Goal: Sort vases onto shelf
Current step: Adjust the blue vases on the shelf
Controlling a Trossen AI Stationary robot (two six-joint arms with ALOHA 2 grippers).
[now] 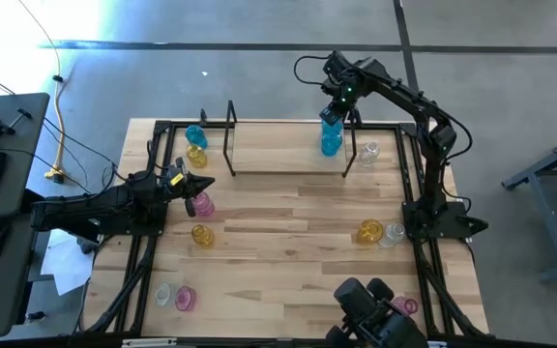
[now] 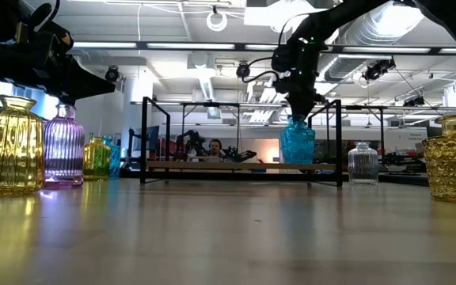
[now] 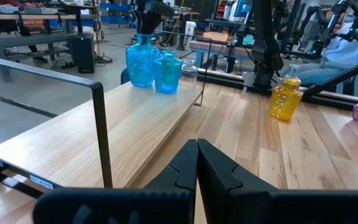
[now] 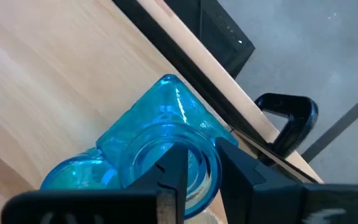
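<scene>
right gripper (image 4: 197,171): above the far right part of the shelf, straight over the neck of a cyan-blue translucent glass vase (image 1: 331,135); its dark fingers (image 4: 169,168) sit on either side of the neck rim with a narrow gap, and whether they press the glass or stand just clear of it cannot be told.
cyan-blue vase: upright on the light-wood shelf board framed by thin black rods (image 1: 278,145), near its right end, touching a second cyan-blue glass vase (image 3: 168,73) beside it.
clear glass vase (image 1: 369,152): just beside the right end of the shelf.
left gripper (image 3: 197,163): at the left side of the wooden table (image 1: 298,251), jaws pressed fully together, holding nothing, pointing along the shelf.
pink ribbed glass vase (image 1: 202,204): on the table just beside the left gripper.
amber-yellow glass vases: one (image 1: 201,234) near the pink one, another (image 1: 370,232) toward the right side with a clear one touching it.
on the table left of the shelf: a cyan-blue vase (image 1: 195,135) and an amber-yellow vase (image 1: 196,156) stand together.
</scene>
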